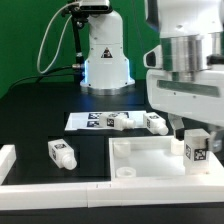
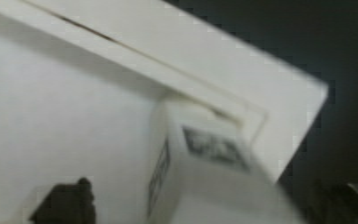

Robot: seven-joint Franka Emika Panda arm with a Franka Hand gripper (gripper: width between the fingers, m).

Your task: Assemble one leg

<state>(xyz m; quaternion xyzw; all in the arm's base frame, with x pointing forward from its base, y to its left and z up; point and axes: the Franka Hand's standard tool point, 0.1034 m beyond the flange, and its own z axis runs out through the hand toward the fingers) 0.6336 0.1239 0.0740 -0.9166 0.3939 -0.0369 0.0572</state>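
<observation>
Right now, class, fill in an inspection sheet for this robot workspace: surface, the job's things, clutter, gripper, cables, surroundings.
Surface: black table, with a white ledge along its near edge.
Job's things: one leg stands upright at a corner of the white panel; one loose leg lies on the table at the exterior view's left; two more lie by the marker board.
Clutter: nothing seen.
Gripper: gripper sits just above the upright leg; it is open, not gripping.
Cables: black cables hang behind the robot base.
Surroundings: green backdrop.
</observation>
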